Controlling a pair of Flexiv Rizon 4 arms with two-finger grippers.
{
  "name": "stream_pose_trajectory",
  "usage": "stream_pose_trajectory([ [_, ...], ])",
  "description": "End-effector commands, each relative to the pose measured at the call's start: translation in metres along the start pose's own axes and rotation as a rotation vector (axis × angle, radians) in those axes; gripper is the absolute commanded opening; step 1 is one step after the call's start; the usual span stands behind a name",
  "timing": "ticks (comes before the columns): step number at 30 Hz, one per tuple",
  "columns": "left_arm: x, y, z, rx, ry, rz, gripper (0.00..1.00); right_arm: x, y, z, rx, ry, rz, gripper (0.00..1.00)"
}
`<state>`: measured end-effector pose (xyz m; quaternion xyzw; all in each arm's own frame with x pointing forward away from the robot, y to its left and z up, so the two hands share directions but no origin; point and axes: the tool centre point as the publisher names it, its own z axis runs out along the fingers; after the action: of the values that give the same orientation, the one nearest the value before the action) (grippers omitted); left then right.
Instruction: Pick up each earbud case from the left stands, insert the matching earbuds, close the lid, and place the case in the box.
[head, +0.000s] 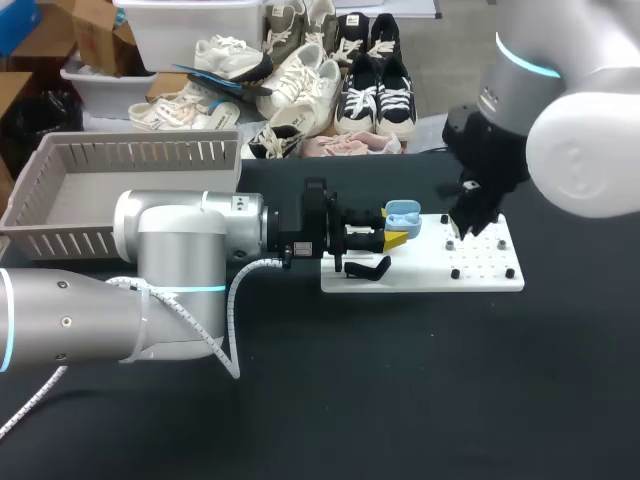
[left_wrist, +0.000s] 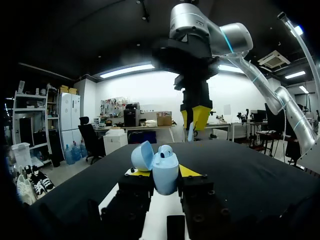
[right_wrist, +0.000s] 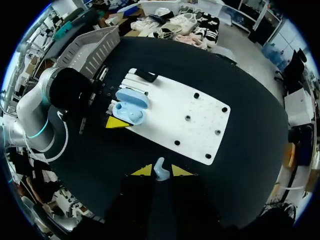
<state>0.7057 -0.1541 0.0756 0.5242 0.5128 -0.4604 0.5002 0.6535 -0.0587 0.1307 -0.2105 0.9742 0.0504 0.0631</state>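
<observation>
A light blue earbud case (head: 402, 212) with its lid open sits in my left gripper (head: 397, 230), which is shut on it above the white board (head: 480, 265). In the left wrist view the case (left_wrist: 165, 162) stands upright between the fingers (left_wrist: 189, 171), lid (left_wrist: 142, 155) tipped back, with one earbud seated inside. My right gripper (head: 465, 225) hangs a little beyond the case, shut on a light blue earbud (right_wrist: 159, 167) between its yellow tips (right_wrist: 160, 173). From the right wrist the case (right_wrist: 131, 107) lies ahead, over the board's near-left part.
A black stand (head: 368, 268) lies on the white board by the left gripper. The board (right_wrist: 200, 120) has several small black pegs. A grey slatted basket (head: 60, 200) stands at the back left. Dark table surface lies in front of the board.
</observation>
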Motion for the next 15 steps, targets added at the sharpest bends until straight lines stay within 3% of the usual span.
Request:
stream_pose_trajectory([
  [1,0.001,0.0,0.0,-0.002,-0.002,0.001,0.0,-0.015,0.01,-0.009,0.006,0.017,-0.015,0.0],
  [15,0.001,0.0,0.0,-0.002,-0.002,0.001,0.0,-0.044,0.03,-0.01,-0.005,0.021,-0.107,0.0],
])
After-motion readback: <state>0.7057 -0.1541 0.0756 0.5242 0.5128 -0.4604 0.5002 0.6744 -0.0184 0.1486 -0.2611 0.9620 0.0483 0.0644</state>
